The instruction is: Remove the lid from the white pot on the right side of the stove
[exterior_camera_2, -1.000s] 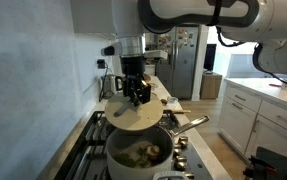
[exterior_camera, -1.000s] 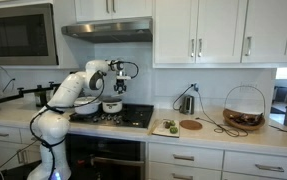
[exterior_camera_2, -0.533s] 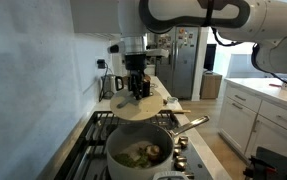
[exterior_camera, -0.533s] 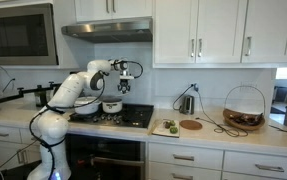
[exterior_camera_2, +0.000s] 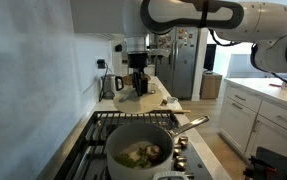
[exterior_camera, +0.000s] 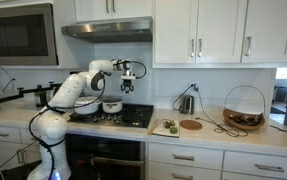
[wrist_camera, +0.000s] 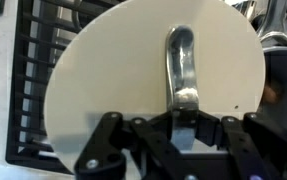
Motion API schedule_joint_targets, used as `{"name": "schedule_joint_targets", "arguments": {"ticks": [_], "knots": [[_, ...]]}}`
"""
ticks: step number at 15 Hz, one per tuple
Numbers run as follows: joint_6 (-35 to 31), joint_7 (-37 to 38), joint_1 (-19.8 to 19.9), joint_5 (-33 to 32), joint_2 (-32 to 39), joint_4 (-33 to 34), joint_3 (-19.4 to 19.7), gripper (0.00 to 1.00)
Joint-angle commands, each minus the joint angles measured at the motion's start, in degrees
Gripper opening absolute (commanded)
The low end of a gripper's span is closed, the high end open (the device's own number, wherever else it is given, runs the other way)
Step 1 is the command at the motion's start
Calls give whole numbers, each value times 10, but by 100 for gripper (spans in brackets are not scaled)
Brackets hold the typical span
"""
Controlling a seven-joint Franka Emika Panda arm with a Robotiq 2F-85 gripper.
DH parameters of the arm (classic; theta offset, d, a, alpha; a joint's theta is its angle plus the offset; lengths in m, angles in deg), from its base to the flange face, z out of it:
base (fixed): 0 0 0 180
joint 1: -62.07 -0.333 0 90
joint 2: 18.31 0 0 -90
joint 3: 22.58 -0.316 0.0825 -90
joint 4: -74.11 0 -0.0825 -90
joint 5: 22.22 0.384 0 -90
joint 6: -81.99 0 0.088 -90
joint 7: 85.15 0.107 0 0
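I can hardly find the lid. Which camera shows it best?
The wrist view: the lid fills the picture, its handle held by the gripper. The exterior views show it far off, a small pale disc at best.

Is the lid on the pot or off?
Off. The gripper holds the lid by its handle in the air, and the pot stands open, food showing inside.

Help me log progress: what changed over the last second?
The gripper, jaws shut on the lid, carried it farther from the pot, away from the camera in an exterior view. The pot and stove stayed put; grip unchanged.
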Motion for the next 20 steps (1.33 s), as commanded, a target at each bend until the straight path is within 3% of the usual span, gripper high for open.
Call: {"name": "schedule_joint_targets", "arguments": {"ticks": [1, 8, 20], "knots": [[-26, 65, 7, 9, -21, -16, 6, 0], [-85, 149, 36, 13, -48, -82, 3, 0], [-342, 157, 118, 105, -148, -363, -6, 0]]}}
